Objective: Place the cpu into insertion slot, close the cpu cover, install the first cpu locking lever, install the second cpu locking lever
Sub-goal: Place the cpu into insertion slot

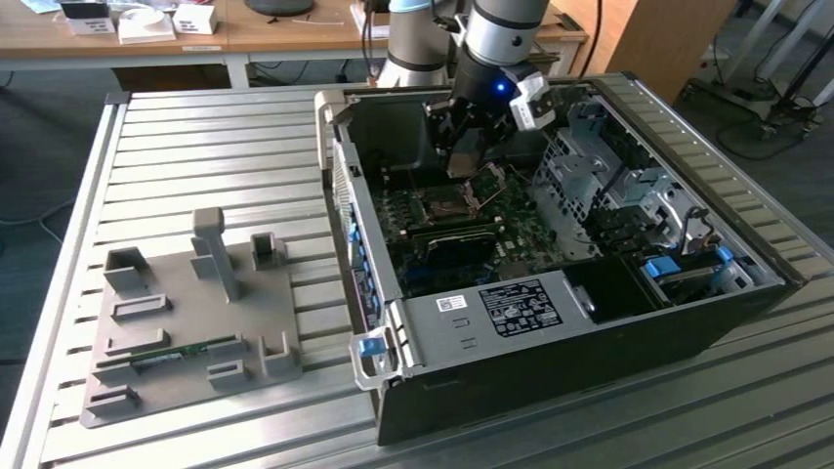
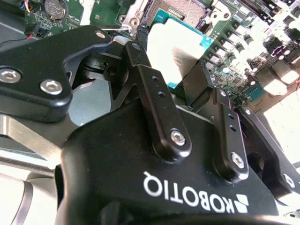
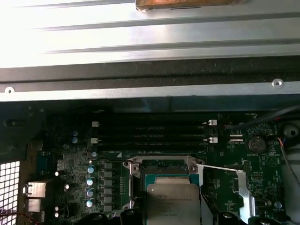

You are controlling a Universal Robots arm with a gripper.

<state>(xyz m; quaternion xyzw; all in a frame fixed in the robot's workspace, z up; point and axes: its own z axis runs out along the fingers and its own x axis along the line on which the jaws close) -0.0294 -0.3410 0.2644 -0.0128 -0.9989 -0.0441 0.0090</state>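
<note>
Pinching the cpu [image 3: 173, 201] by two opposite edges, the claw [image 3: 174, 217] is clenched on the chip, with its black fingers [image 2: 152, 89] pressed against its sides in both wrist views. The cpu lies flat between the fingertips with its dull silver top turned toward the wrist. Directly past the claw's tips sits the insertion slot [image 3: 161, 168], its metal rim and dark recess partly covered by the chip; whether the cpu touches the slot cannot be told. Beside the claw, the cpu cover [image 3: 244, 193] stands swung up and away from the slot, with a thin wire lever [image 3: 218, 168] running to it. Beyond the slot, farther from the claw, the long black memory slots [image 3: 150, 133] cross the green motherboard [image 3: 70, 159], with a round coin battery [image 3: 257, 144] off to one side.

In the exterior view the claw [image 1: 467, 156] reaches down into an open computer case [image 1: 587, 352] lying on its side. A white-labelled grey metal box [image 1: 521, 308] sits in the end of the case well away from the claw. The case rests on a slatted metal table [image 1: 195, 147]. A grey fixture plate [image 1: 183, 313] with upright holders lies on the table, well apart from the claw toward the exterior view's left. Behind the arm stands a wooden desk [image 1: 195, 34], and cables [image 1: 769, 117] trail over the grey floor
</note>
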